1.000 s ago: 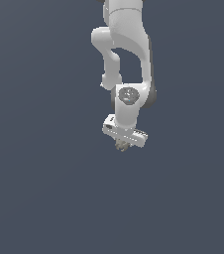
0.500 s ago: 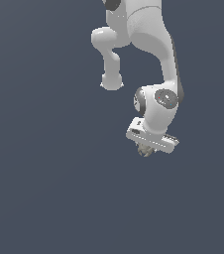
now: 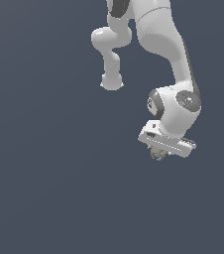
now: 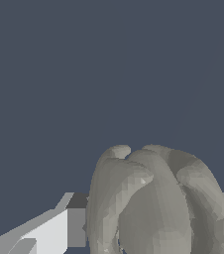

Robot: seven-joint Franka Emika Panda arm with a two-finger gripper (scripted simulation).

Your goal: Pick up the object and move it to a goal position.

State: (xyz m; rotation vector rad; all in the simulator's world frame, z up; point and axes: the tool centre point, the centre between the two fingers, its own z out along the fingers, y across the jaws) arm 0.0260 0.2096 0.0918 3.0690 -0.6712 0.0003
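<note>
The object (image 3: 157, 154) is a tiny roundish grey and tan lump. It sits just under the white hand of my arm in the exterior view, held between the short fingers. My gripper (image 3: 158, 154) is shut on it, at the exterior view's right of centre. In the wrist view the object (image 4: 156, 203) fills the near part of the picture as a lobed grey-tan lump, with a white finger (image 4: 44, 233) beside it. The other finger shows in part at the right edge.
The white arm (image 3: 168, 59) comes down from the top of the exterior view, with an elbow joint (image 3: 111, 82) to its left. All around is a plain dark grey-blue background with no other objects or edges in view.
My gripper has moved toward the exterior view's right and a little lower, carrying the object with it. The arm has stretched out further to that side.
</note>
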